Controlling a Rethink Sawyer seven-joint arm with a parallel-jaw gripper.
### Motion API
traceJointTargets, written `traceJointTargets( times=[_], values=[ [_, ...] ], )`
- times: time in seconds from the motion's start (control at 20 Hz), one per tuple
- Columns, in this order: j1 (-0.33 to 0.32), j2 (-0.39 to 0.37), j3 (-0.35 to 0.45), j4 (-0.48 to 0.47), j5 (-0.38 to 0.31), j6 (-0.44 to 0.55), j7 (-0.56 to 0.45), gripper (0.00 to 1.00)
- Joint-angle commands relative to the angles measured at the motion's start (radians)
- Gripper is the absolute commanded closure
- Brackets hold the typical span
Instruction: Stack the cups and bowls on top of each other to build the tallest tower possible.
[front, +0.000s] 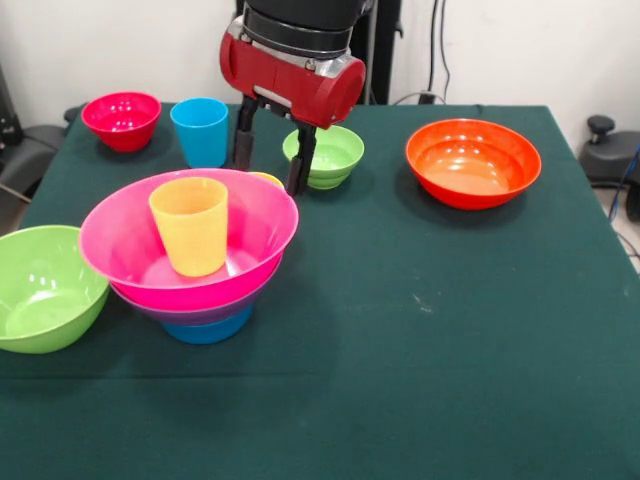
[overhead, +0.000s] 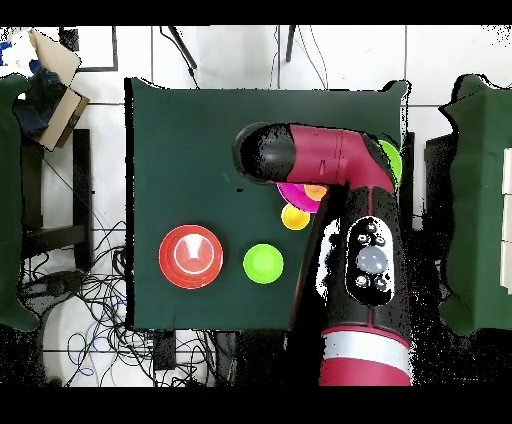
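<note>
Tower (front: 195, 270) sits at abt 9 o'clock on the green tablecloth (front: 420, 340) in front view: mid blue bowl (front: 208, 327) at bottom, purple bowl (front: 170, 305) w/ only its rim showing above it, big pink bowl (front: 130, 245) on top. Inside the pink bowl stands an orange-yellow cup (front: 190, 225), upright, mouth up, nothing visible in it. A second yellowish piece (front: 268, 180) peeks over the pink bowl's far rim; can't tell what it is or whether it touches.

Gripper (front: 270, 155) hangs above the pink bowl's right side at abt 11 o'clock, two black fingers (front: 243, 135) pointing down, spread apart, holding nothing.

Loose pieces: big lime green bowl (front: 40, 290) at 9 o'clock by the edge, just beside the tower. Small red bowl (front: 122, 120) and sky blue cup (front: 201, 130) at 11 o'clock, near each other. Small green bowl (front: 328, 155) at 12, well behind the gripper. Orange bowl (front: 472, 162) at 2 o'clock, well apart from the rest. All upright, no contents seen.

Overhead view: arm (overhead: 365, 240) covers most of the tower; the orange bowl and small green bowl lie clear.
</note>
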Motion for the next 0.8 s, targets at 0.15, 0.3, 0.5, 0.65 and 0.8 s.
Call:
traceJointTargets(
  times=[0.15, 0.3, 0.5, 0.65, 0.8],
  values=[
    [-0.035, 0.054, 0.045, 0.01, 0.022, 0.058, 0.014, 0.0],
    [-0.043, 0.095, 0.053, 0.013, 0.034, 0.025, 0.033, 0.0],
    [-0.002, 0.105, 0.022, 0.016, 0.029, 0.046, 0.079, 0.0],
    [0.019, 0.091, 0.014, 0.043, 0.027, 0.031, 0.08, 0.0],
    [0.031, 0.084, 0.012, 0.057, 0.035, 0.027, 0.082, 0.0]
  ],
)
